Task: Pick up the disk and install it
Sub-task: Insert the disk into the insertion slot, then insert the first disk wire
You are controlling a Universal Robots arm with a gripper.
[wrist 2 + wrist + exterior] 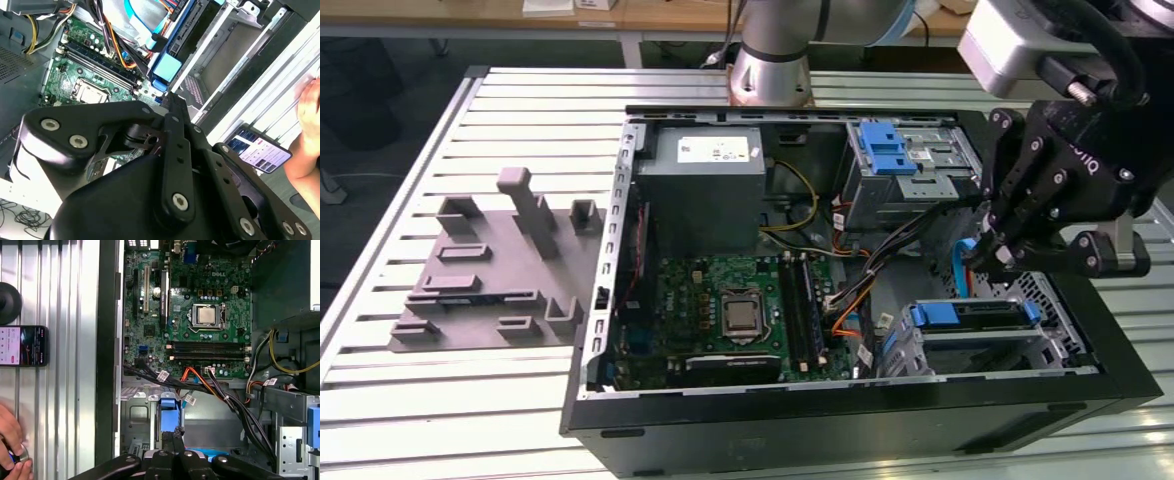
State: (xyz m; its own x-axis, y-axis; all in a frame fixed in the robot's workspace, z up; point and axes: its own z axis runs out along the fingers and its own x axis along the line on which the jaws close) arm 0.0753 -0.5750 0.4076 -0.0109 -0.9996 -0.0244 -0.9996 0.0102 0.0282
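Observation:
The disk (974,313) lies flat in the lower drive bay at the front corner of the open computer case (854,420), on the exterior view's right. Its blue end tab (168,412) points toward the motherboard. In the second wrist view the blue tab (167,70) and the blue-framed disk (186,30) sit inside the metal bay. My black gripper (991,262) hangs just above the disk. Its fingers look shut together, and their tips (176,432) are still clear of the tab (171,97). Nothing shows between them.
A curved light-blue cable (965,265) runs beside the gripper. Orange and black cables (200,380) cross near the bay. The motherboard (734,310), grey power-supply box (700,180) and upper cage with blue latch (894,155) share the case. A phone (25,345) and a person's hand (12,450) lie outside. A grey fixture (494,265) stands at the exterior view's left.

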